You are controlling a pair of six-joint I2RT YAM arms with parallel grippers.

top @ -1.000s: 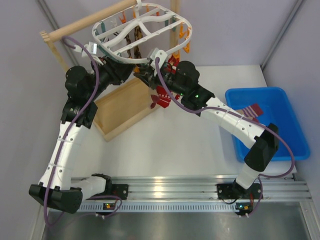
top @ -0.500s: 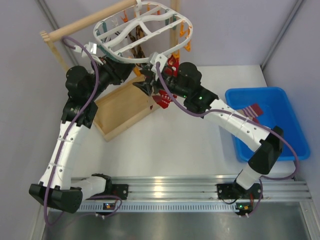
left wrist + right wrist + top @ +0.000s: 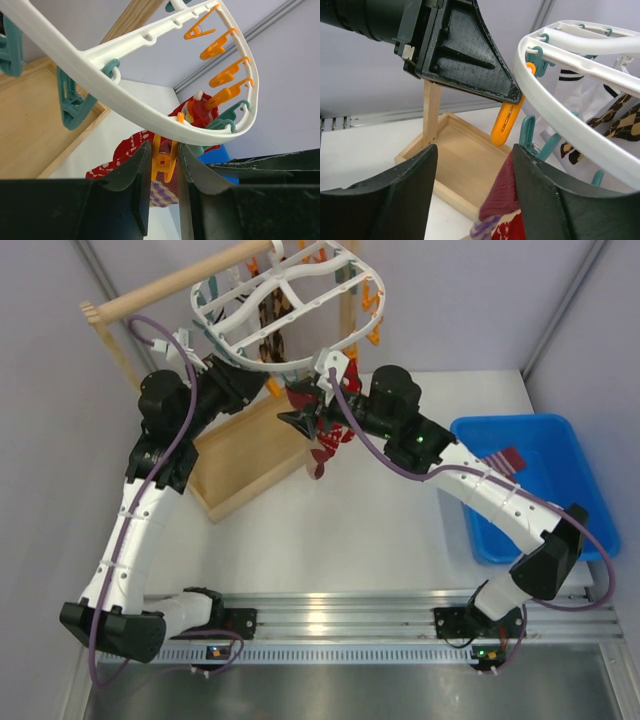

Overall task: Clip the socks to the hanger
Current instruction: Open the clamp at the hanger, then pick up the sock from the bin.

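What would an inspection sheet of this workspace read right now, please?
Surface: white table.
Job's things: hanger hung on the wooden rack; red sock hanging under its near rim, clipped or not unclear; striped sock in the blue bin.
Clutter: nothing seen.
Grippers: left gripper shut on orange clip; right gripper open beside the red sock.
Cables: purple cables run along both arms.
Surroundings: grey walls; metal rail at the near edge.
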